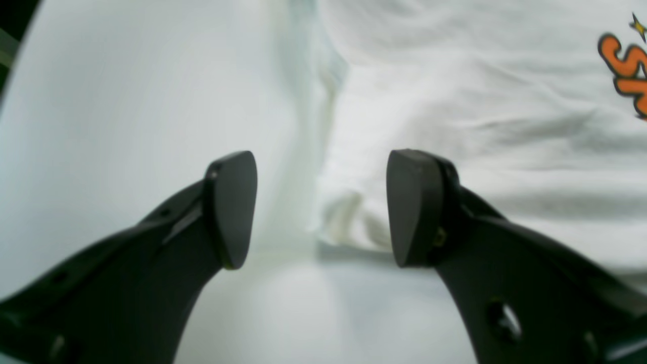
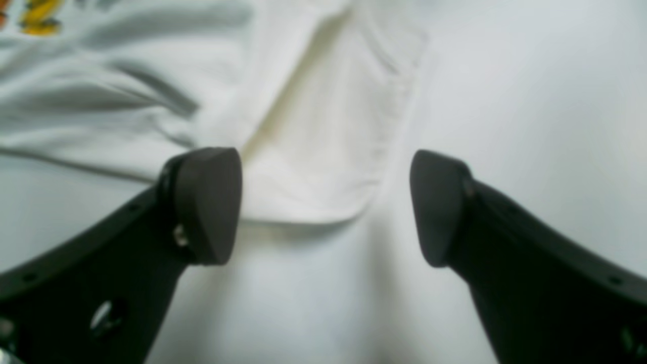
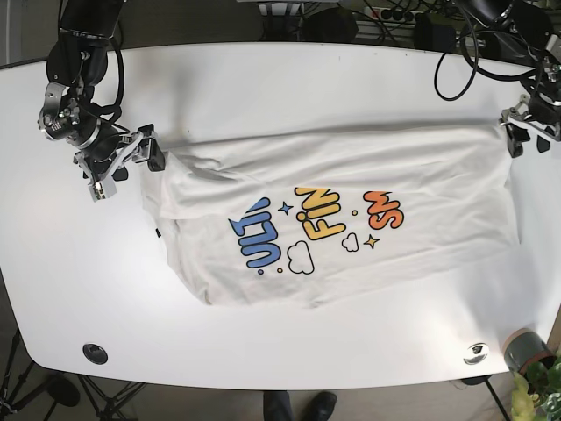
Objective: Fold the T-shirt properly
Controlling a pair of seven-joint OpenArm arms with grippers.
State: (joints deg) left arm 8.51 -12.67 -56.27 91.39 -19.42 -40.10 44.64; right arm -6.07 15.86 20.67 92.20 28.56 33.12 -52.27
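A white T-shirt [image 3: 342, 219] with a blue, yellow and orange print lies spread and wrinkled on the white table [image 3: 263, 88]. My right gripper [image 3: 154, 160] is at the shirt's left edge in the base view. In the right wrist view it [image 2: 323, 207] is open, with a folded corner of the shirt [image 2: 313, 151] lying between its fingers. My left gripper [image 3: 527, 142] is at the shirt's far right corner. In the left wrist view it [image 1: 323, 207] is open, with the shirt's edge [image 1: 349, 212] between its fingers and the orange print [image 1: 624, 71] at the upper right.
A grey cup [image 3: 523, 349] and a plant [image 3: 539, 390] stand at the table's front right corner. Two round fittings [image 3: 95, 353] [image 3: 476, 353] sit near the front edge. Cables [image 3: 465, 53] hang at the back right.
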